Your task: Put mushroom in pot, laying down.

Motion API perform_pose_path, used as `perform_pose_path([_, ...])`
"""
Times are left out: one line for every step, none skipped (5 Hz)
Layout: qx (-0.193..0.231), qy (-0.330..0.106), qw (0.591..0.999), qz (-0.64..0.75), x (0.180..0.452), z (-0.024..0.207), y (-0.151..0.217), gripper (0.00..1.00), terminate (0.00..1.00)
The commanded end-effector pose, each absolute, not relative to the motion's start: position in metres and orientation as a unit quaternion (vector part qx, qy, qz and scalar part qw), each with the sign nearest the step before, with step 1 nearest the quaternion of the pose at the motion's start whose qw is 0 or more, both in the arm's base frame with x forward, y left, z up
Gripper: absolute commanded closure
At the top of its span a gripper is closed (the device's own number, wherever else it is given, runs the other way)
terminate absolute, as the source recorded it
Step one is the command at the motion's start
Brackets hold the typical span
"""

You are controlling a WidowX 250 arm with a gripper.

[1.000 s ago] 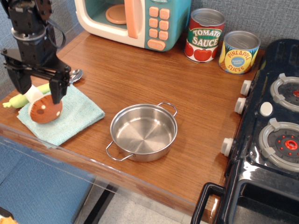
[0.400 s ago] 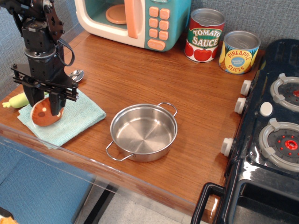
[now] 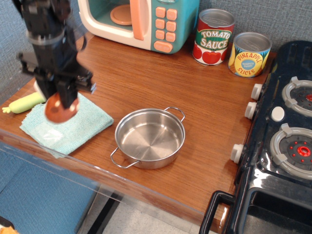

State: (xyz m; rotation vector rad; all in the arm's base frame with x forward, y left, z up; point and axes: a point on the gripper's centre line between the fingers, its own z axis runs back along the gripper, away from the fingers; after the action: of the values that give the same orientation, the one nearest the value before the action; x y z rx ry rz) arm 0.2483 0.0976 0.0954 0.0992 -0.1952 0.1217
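Observation:
The mushroom shows its orange-brown cap below my black gripper, which is shut on it and holds it in the air above the teal cloth. Its white stem shows to the left of the fingers. The picture of the gripper is blurred by motion. The pot, a shallow shiny steel pan with two wire loop handles, stands empty on the wooden counter to the right of the gripper, about a pan's width away.
A yellow-green spoon handle lies left of the cloth. A toy microwave stands at the back, with a tomato sauce can and a pineapple can beside it. A black toy stove fills the right side.
The gripper closed on the mushroom, lifted it off the cloth and moved a little to the right toward the pot. The cloth shifted slightly.

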Motion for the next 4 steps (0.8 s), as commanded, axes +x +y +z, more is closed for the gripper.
perform_pose_path([-0.025, -0.074, 0.997, -0.003, 0.254, 0.101, 0.015, 1.0, 0.0])
perform_pose_path([-0.03, -0.058, 0.998, -0.023, 0.258, 0.084, -0.011, 1.0, 0.0])
perform_pose_path([-0.031, -0.054, 0.998, -0.023, 0.263, 0.078, -0.017, 1.0, 0.0])
perform_pose_path([-0.029, -0.059, 0.998, -0.021, 0.263, 0.076, -0.017, 0.0, 0.0])
